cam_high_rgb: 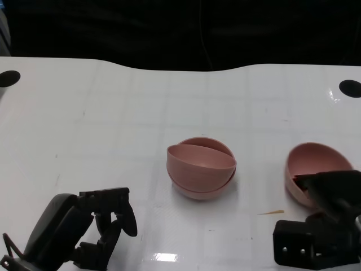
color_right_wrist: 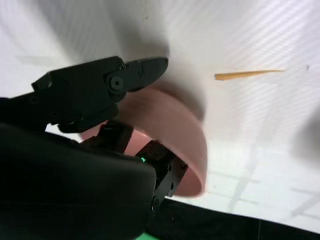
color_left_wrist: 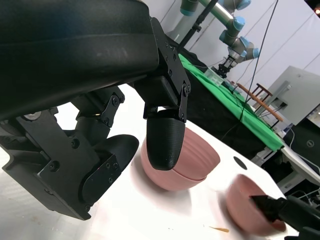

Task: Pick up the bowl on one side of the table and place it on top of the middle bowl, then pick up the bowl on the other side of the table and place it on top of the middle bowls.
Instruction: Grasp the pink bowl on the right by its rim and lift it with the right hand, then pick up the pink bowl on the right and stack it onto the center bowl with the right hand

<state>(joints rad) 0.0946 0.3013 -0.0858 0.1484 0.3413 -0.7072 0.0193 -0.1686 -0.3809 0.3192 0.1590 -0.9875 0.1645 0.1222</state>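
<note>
Two stacked pink bowls (cam_high_rgb: 201,167) mid white table (cam_high_rgb: 113,124), dark cloth behind

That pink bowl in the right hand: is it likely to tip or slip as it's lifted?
Probably stiff: the pink bowl keeps its shape under the right hand. Its rounded bottom and present tilt suggest it rocks easily. The smooth wall may slip in the fingers.

- A white table (cam_high_rgb: 113,113) with faint grid lines and two black round holes near its far corners.
- Beyond it, a green-covered table (color_left_wrist: 227,102) (a grey robot arm (color_left_wrist: 225,20) stands over it) and white walls.
</note>
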